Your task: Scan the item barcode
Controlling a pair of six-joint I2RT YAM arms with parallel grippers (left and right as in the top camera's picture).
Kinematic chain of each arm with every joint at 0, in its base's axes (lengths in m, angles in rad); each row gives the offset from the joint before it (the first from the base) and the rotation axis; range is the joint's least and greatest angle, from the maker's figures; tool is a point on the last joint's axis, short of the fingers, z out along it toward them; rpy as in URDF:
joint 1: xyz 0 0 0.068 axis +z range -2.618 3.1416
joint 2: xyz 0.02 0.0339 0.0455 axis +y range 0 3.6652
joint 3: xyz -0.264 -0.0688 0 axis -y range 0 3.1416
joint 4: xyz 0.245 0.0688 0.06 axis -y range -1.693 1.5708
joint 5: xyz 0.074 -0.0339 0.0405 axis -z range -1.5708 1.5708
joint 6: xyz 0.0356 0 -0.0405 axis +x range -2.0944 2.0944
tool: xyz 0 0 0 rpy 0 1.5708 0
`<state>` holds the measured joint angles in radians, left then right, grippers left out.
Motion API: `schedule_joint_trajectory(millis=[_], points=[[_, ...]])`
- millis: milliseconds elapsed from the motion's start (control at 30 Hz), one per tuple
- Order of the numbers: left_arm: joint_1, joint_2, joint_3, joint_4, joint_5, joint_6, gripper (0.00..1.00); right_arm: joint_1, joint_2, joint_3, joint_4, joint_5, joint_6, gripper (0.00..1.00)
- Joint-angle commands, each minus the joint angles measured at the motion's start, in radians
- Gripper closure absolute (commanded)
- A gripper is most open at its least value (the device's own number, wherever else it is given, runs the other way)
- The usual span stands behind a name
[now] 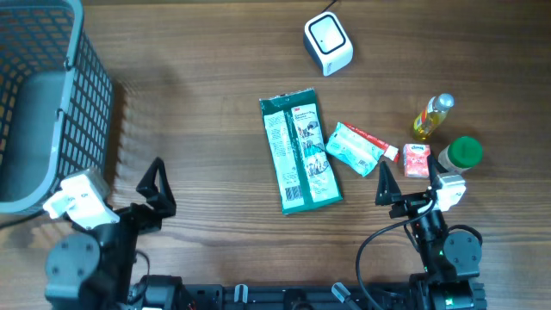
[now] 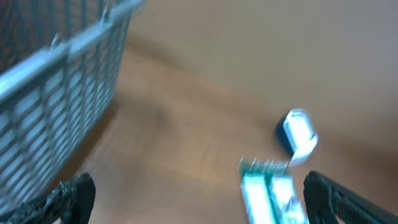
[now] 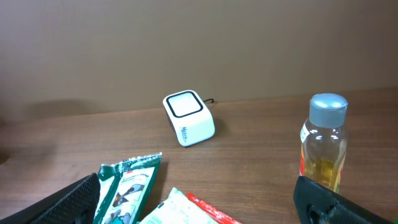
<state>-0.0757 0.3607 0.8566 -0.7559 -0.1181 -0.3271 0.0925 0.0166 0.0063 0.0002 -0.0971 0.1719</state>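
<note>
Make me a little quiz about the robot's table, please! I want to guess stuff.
1. True or false: the left claw is holding the green packet.
2. The liquid in the bottle is: A yellow, B blue, C red.
3. Fill the gap: the right claw and the left claw are both ____.

Key: 1 false, the packet lies flat on the table with nothing gripping it; 2 A; 3 open.
</note>
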Motion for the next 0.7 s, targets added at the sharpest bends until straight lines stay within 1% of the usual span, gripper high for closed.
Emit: schedule_joint_trajectory(millis=[0,67,233,400,533,667], points=[[0.002,-0.125,-0.133,0.232,0.056,0.003,0.00,-0.006,-0.013,-0.001,0.005,-0.005,0.012,0.00],[0.002,-0.183,-0.204,0.399,0.077,0.003,0.00,-0.006,-0.013,-0.001,0.005,-0.006,0.012,0.00],[0.002,-0.296,-0.367,0.745,0.123,0.003,0.00,-0.006,-0.013,-0.001,0.005,-0.006,0.013,0.00],[0.002,-0.357,-0.532,1.025,0.160,0.002,0.00,-0.006,-0.013,-0.001,0.005,-0.005,0.012,0.00],[0.002,-0.357,-0.639,1.158,0.181,0.002,0.00,-0.006,-0.013,-0.001,0.005,-0.006,0.012,0.00],[0.002,-0.357,-0.742,1.234,0.181,0.002,0.00,-0.006,-0.013,-0.001,0.005,-0.006,0.013,0.00]])
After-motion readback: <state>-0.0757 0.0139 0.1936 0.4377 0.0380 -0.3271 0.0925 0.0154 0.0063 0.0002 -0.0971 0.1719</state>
